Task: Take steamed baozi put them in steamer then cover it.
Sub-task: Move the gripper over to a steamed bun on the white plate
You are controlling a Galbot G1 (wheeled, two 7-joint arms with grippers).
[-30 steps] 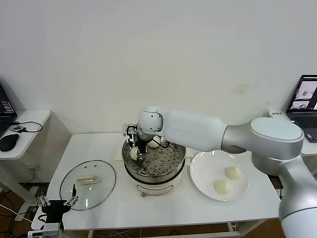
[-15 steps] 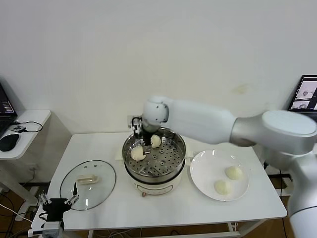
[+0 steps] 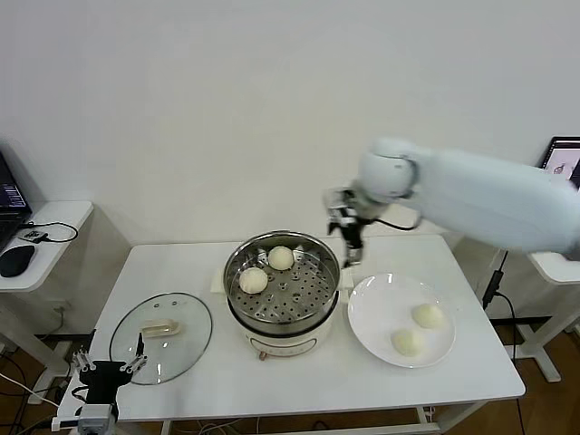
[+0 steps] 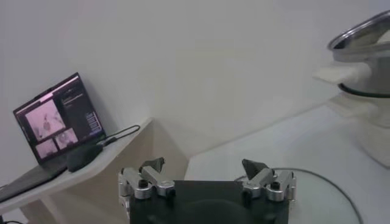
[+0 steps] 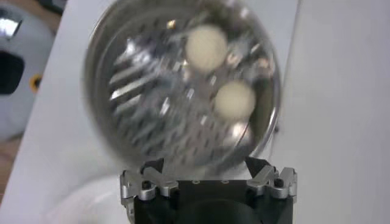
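Note:
The steamer (image 3: 234, 304) stands mid-table, and two steamed baozi (image 3: 281, 258) (image 3: 253, 280) rest on its perforated tray. Two more baozi (image 3: 427, 315) (image 3: 408, 341) lie on the white plate (image 3: 381, 304) to its right. My right gripper (image 3: 350, 249) hangs open and empty in the air above the gap between steamer and plate. Its wrist view looks down on the steamer (image 5: 109, 79) with both baozi (image 5: 206, 49) (image 5: 234, 99) beyond the open gripper (image 5: 206, 167). My left gripper (image 3: 107, 367) is parked open at the table's front left corner, beside the lid.
The round glass lid (image 3: 161, 337) with a cream handle lies flat at the front left of the table. Side desks with laptops (image 4: 58, 115) stand at both sides. The left wrist view shows the steamer's rim (image 4: 365, 42) far from the open left gripper (image 4: 203, 167).
My right gripper let go of a baozi in the steamer, opened, rose and swung right to above the gap between steamer and plate. The left arm has not moved.

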